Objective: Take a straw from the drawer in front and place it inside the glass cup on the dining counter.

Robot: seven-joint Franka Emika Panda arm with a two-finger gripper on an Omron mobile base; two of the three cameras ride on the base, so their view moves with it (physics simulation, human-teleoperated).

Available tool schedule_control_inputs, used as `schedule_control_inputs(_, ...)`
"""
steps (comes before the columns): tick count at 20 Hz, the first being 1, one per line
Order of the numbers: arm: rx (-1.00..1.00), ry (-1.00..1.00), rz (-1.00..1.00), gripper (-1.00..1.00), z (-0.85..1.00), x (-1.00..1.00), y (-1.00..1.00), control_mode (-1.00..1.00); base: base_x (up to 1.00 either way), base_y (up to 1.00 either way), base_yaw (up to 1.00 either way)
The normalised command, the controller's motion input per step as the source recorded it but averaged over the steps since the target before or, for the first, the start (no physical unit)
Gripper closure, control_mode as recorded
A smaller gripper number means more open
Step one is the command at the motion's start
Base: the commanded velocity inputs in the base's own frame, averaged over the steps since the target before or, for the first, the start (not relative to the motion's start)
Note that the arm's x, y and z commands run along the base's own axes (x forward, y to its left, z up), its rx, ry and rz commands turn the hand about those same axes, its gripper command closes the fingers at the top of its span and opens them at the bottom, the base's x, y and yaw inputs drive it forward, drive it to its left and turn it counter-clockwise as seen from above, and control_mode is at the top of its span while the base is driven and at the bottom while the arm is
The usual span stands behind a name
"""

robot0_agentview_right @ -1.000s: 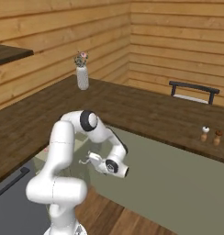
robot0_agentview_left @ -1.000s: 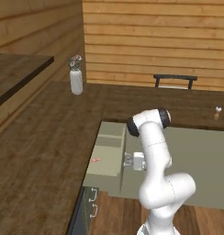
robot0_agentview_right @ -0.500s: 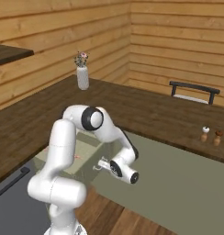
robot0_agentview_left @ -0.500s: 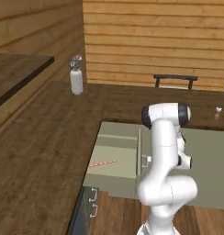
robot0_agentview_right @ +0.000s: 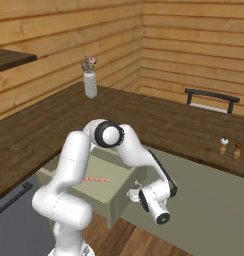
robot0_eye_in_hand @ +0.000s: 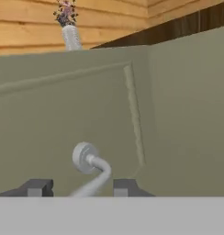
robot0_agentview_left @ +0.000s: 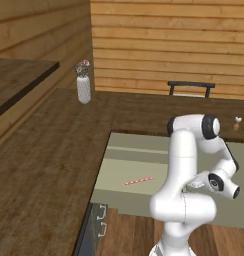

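Observation:
The pale sage-green drawer (robot0_agentview_left: 119, 167) (robot0_agentview_right: 125, 202) stands pulled out from the dining counter (robot0_agentview_left: 49, 150) (robot0_agentview_right: 44, 130). A thin pinkish-red straw (robot0_agentview_left: 138, 180) (robot0_agentview_right: 96, 179) lies flat on its floor. My gripper (robot0_agentview_left: 195, 184) (robot0_agentview_right: 132, 192) (robot0_eye_in_hand: 81, 187) is low at the drawer's front, apart from the straw. In the hand view its two fingertips stand on either side of the curved grey handle (robot0_eye_in_hand: 88, 160), with a gap on each side, so it is open. The glass cup is out of view.
A white vase with flowers (robot0_agentview_left: 83, 82) (robot0_agentview_right: 90, 80) stands at the counter's far end. Two small shakers (robot0_agentview_left: 241, 123) (robot0_agentview_right: 230, 147) sit on the counter at the right. A dark chair back (robot0_agentview_left: 190, 87) rises behind it. A grey panel with a bar handle (robot0_agentview_left: 94, 225) lies lower left.
The drawer has slid further out, uncovering the whole straw. My arm has swung out with the gripper at the handle.

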Motion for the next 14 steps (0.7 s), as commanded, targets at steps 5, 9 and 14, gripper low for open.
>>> schedule_control_inputs(5,-0.94,0.5,-0.13,-1.0,0.14,0.26,0.02,-1.0,0.0,0.0,0.0)
schedule_control_inputs(9,-0.61,0.6,0.0,-1.0,0.94,0.45,0.24,-1.0,0.0,0.0,0.0)
schedule_control_inputs(14,-0.54,0.4,0.0,-1.0,1.0,0.29,0.38,-1.0,0.0,0.0,0.0)
